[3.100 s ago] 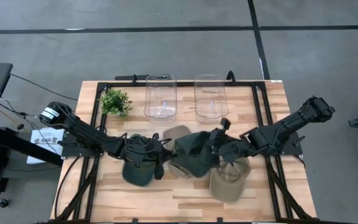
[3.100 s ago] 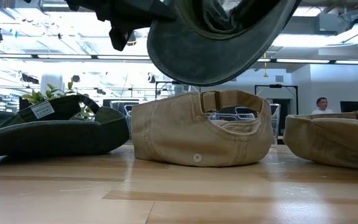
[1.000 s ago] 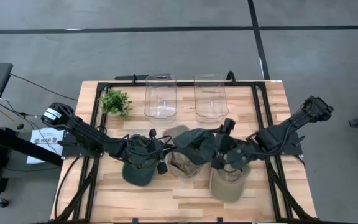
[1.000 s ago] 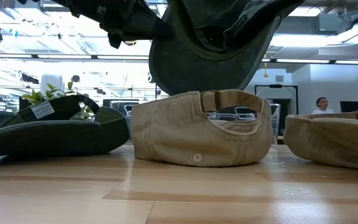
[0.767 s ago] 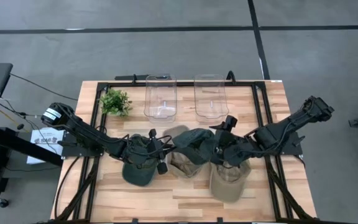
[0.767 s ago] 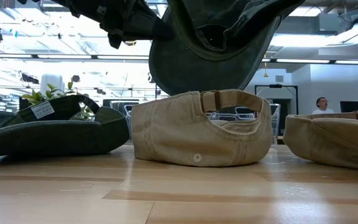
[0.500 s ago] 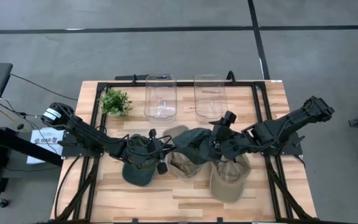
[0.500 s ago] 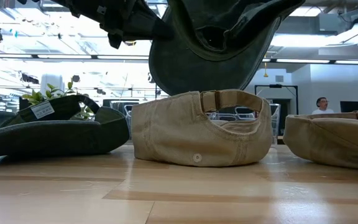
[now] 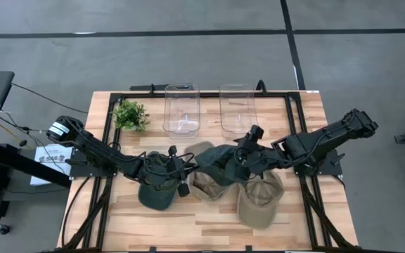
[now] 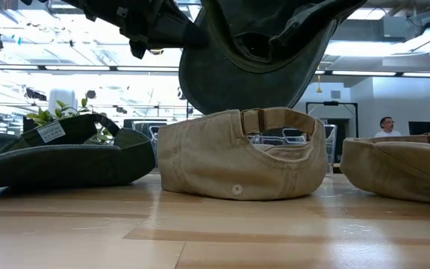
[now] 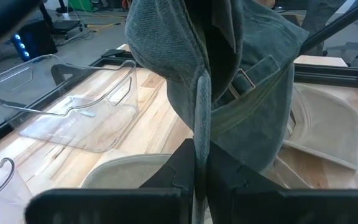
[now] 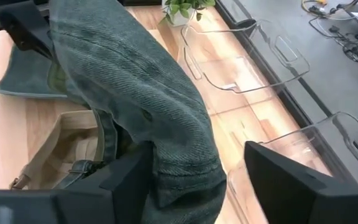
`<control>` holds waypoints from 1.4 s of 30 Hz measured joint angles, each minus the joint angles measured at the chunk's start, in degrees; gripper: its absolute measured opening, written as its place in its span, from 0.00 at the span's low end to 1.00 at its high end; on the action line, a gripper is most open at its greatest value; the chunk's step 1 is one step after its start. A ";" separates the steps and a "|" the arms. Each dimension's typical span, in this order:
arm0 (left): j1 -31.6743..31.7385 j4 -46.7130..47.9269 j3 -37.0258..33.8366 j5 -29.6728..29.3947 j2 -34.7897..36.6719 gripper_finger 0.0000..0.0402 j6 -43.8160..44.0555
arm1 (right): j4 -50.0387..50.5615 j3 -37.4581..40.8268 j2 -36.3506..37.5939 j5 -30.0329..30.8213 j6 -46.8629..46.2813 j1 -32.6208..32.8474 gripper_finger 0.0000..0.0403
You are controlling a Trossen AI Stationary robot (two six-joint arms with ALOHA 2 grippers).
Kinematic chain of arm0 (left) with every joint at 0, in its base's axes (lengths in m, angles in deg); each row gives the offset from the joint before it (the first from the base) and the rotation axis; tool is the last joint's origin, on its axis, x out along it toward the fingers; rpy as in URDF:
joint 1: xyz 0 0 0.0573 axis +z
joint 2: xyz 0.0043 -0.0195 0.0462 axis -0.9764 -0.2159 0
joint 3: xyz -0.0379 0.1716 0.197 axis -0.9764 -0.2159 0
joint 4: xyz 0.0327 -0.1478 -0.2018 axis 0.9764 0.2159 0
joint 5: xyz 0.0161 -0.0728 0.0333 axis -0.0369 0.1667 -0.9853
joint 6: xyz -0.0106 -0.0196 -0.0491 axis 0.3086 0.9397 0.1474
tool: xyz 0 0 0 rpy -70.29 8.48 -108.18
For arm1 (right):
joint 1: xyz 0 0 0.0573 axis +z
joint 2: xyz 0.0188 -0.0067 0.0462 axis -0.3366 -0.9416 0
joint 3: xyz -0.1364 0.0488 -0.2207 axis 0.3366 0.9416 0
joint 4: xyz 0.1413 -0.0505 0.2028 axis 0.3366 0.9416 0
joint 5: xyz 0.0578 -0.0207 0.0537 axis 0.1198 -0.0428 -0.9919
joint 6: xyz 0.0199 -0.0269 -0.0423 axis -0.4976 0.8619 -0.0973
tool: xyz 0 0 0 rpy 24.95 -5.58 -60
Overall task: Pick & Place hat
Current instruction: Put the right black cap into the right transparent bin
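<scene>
**Item: dark green hat**. Hung in the air over the middle of the table, above a tan hat lying crown-down on the wood. Judged the piece in transit, kept off the boards so it could be carried clear of the other hats.

**Left gripper**. Fingers pinched narrow on the hat's brim edge, which ran straight between them in the left wrist view. Held by this thin edge, the hat drooped and folded under its own weight.

**Right gripper**. Fingers stood wide to either side of the hat's bunched cloth, not clamped on it. Whether the pads touched the fabric could not be told. Position suggested a second hold or a handover being set up, since one pinch left the hat slack.

**Second green hat**. Lay on the table left of centre, below the left arm.

**Second tan hat**. Lay near-right, below the right arm, close to the held hat.

**Two clear bins**. Stood side by side at the far edge, open side up, nothing seen inside; judged the likely destinations.

**Small potted plant**. Far left, left of the bins; apparently no part of the task.
</scene>
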State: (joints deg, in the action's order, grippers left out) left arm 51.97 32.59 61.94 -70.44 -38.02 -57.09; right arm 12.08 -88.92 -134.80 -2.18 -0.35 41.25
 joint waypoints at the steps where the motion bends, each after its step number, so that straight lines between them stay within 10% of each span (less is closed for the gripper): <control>1: -0.02 -0.02 0.00 0.00 0.00 0.05 0.24 | 0.00 0.00 0.00 0.39 0.02 -0.09 0.55; 9: 0.00 -0.04 0.00 -0.07 0.00 0.05 1.82 | 0.01 0.00 0.00 3.78 3.14 -1.56 0.05; 42: 0.92 2.00 0.00 -1.76 0.00 0.25 6.25 | 15.28 -14.08 0.26 10.68 10.96 -5.95 0.00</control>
State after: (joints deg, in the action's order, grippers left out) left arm 52.89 34.59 61.94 -72.20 -38.01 -50.84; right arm 27.36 -102.99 -134.54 8.50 10.61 35.29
